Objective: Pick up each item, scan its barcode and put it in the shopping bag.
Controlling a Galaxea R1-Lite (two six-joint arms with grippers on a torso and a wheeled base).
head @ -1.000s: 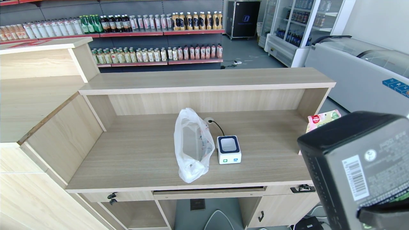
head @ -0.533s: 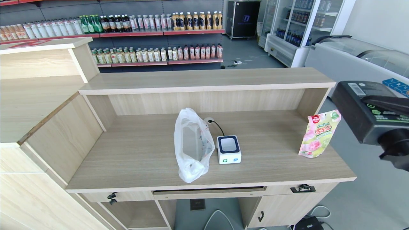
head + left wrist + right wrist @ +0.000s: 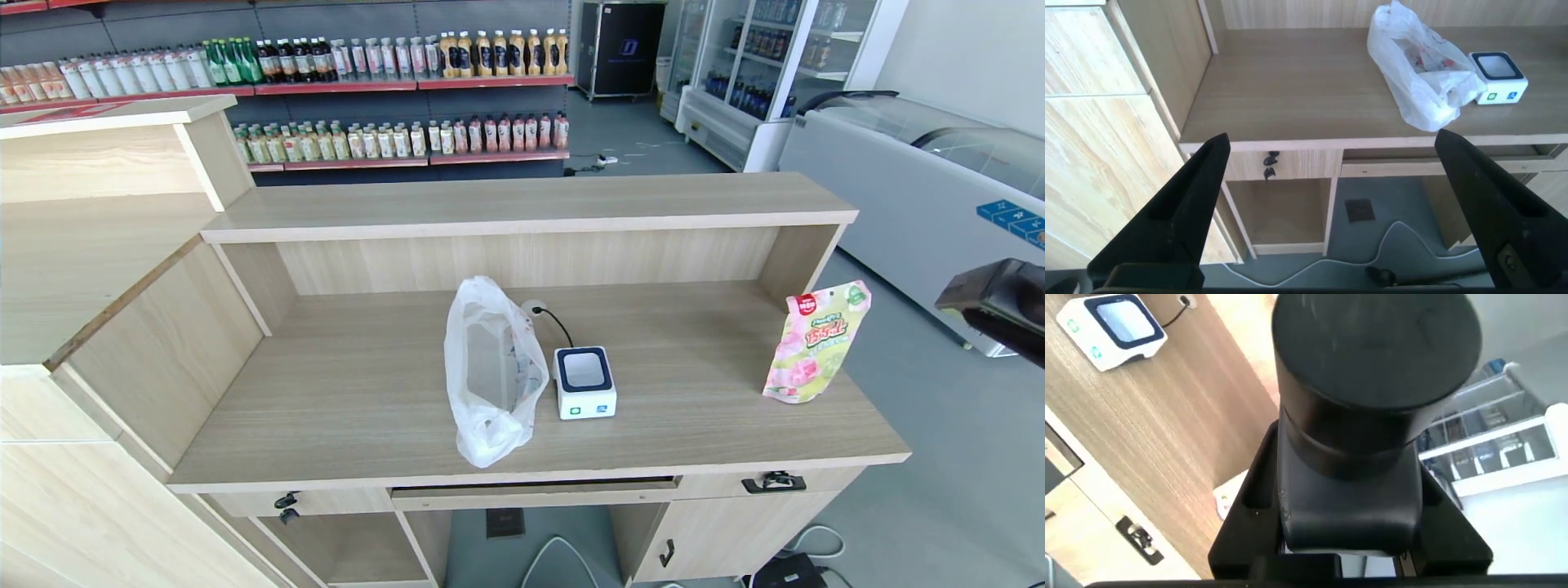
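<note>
My right gripper [image 3: 998, 309] hangs at the far right, off the counter's right end, shut on a black container [image 3: 1372, 400] with a round cap. A pink snack pouch [image 3: 816, 341] stands upright at the counter's right end. Mid-counter, the white shopping bag [image 3: 494, 371] sits empty, and the white barcode scanner [image 3: 584, 382] is just to its right. My left gripper [image 3: 1331, 220] is open and holds nothing, in front of the counter's left front edge, with the bag [image 3: 1417, 69] and scanner [image 3: 1498, 76] beyond it.
The wooden counter [image 3: 351, 392] has a raised back ledge [image 3: 522, 204] and side walls. The scanner's cable [image 3: 555, 322] runs to the back. Drawers with handles [image 3: 774, 482] sit under the front edge. Freezers [image 3: 914, 180] stand to the right.
My right arm has carried the black container from close in front of the camera away to the right, so the pink pouch is uncovered.
</note>
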